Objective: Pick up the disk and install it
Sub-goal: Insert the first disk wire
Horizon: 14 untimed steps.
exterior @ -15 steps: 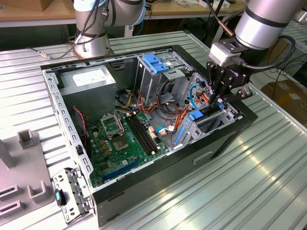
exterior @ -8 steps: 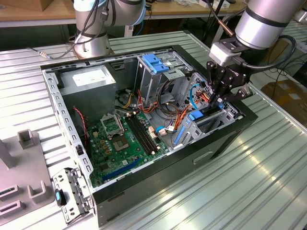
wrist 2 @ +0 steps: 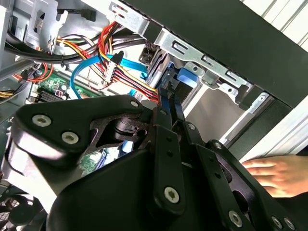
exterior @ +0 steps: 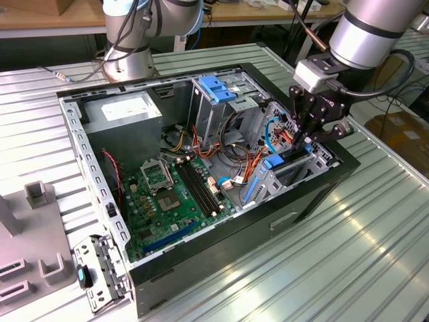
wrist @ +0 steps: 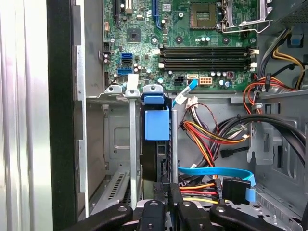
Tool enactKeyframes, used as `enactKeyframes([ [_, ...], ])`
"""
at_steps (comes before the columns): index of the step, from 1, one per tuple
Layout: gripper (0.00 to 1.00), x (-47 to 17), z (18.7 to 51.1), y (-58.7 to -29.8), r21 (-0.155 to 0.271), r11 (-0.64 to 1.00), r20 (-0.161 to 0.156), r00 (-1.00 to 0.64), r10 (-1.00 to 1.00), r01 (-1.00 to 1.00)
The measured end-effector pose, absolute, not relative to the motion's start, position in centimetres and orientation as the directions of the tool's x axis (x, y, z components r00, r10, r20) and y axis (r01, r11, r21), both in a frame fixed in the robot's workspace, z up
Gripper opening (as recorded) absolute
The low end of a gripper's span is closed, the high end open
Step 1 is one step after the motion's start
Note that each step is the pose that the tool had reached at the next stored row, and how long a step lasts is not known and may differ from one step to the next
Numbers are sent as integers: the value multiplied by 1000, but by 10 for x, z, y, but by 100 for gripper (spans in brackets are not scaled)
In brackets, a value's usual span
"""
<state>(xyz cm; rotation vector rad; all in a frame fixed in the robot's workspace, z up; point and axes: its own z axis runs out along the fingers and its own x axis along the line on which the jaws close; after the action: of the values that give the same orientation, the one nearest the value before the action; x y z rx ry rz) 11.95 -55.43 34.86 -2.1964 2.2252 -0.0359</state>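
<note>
The disk (wrist: 156, 123) stands on edge in the drive bay at the open computer case's (exterior: 322, 191) corner, on the exterior view's right. Its blue side rail (wrist 2: 186, 79) faces out, and its dark metal edge runs down into the bay. My gripper (exterior: 307, 142) hangs right over that bay. Its black fingers (wrist 2: 163, 120) are drawn close together at the disk's end, with a sliver of blue between them. In the first wrist view the gripper (wrist: 168, 188) meets the disk's near end. In the exterior view the disk's blue rail (exterior: 273, 162) sits just below the fingertips.
Bundled red, yellow and blue cables (wrist: 211, 144) crowd the space beside the bay. The green motherboard (exterior: 174, 194), a grey box with a white sticker (exterior: 124, 111) and a blue-latched cage (exterior: 216, 87) fill the case. A person's hand (wrist 2: 274, 174) rests on the table outside.
</note>
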Motion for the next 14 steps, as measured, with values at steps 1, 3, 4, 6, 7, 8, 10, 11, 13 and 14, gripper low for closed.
enactKeyframes([
  [1,17,120,348,-554,-27,13,6,-13,-1000,-1000],
  [3,17,120,348,-554,-27,13,6,-13,-1000,-1000],
  [4,17,120,347,-554,-27,13,6,-13,-1000,-1000],
  [6,17,120,347,-554,-27,12,6,-12,-1000,-1000],
  [7,17,120,346,-554,-27,12,6,-12,-1000,-1000],
  [8,17,120,346,-554,-27,12,6,-12,-1000,-1000],
  [10,17,120,346,-554,-27,12,6,-12,-1000,-1000],
  [11,17,120,345,-554,-27,12,6,-12,-1000,-1000],
  [13,17,120,345,-554,-27,12,5,-12,-1000,-1000],
  [14,17,120,345,-554,-27,12,5,-12,-1000,-1000],
])
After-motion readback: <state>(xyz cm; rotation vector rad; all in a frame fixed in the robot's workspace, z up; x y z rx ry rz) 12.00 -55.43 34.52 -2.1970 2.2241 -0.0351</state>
